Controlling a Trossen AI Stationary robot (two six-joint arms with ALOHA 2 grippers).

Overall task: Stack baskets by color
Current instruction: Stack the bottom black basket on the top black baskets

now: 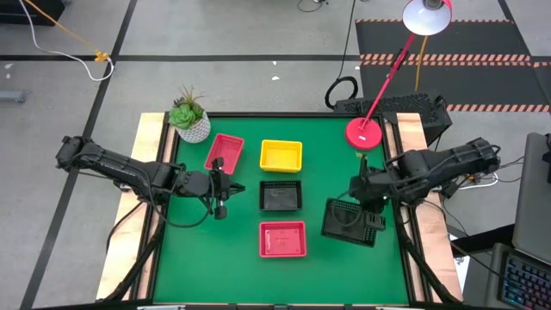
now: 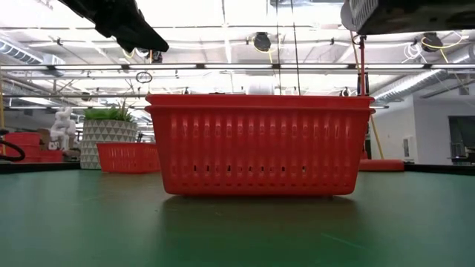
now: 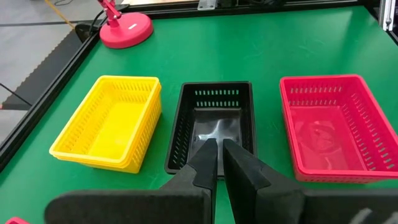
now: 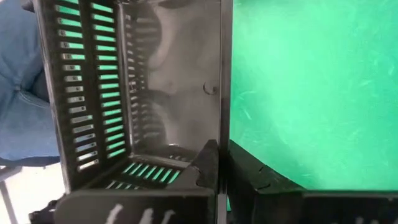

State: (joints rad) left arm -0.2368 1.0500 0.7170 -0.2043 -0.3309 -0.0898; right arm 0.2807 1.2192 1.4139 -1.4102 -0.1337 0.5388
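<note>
A black basket (image 1: 351,222) hangs tilted at the table's right, with my right gripper (image 1: 368,196) (image 4: 219,154) shut on it. More baskets rest on their bottoms on the green table (image 1: 189,258): a red one (image 1: 225,152) at far left, a stack of two yellow ones (image 1: 281,156) (image 3: 112,124), a black one (image 1: 281,195) (image 3: 214,127) in the middle, and a stack of two red ones (image 1: 283,239) (image 2: 260,144) (image 3: 333,127) nearest. My left gripper (image 1: 220,186) (image 3: 219,155) hovers left of the middle black basket, shut, with nothing in it. My right gripper pinches one side wall (image 4: 225,106) of the black basket at its rim, with one finger (image 4: 208,163) inside the basket and the other outside. The fingers come from above, slanting down. The basket hangs below them, somewhat tilted, its open top up.
A round red lamp base (image 1: 364,133) (image 3: 126,30) stands at the far right, its arm reaching beyond the table. A white plant pot (image 1: 191,122) (image 2: 107,141) stands in the far left corner. Bare green surface lies along the near edge and at near left.
</note>
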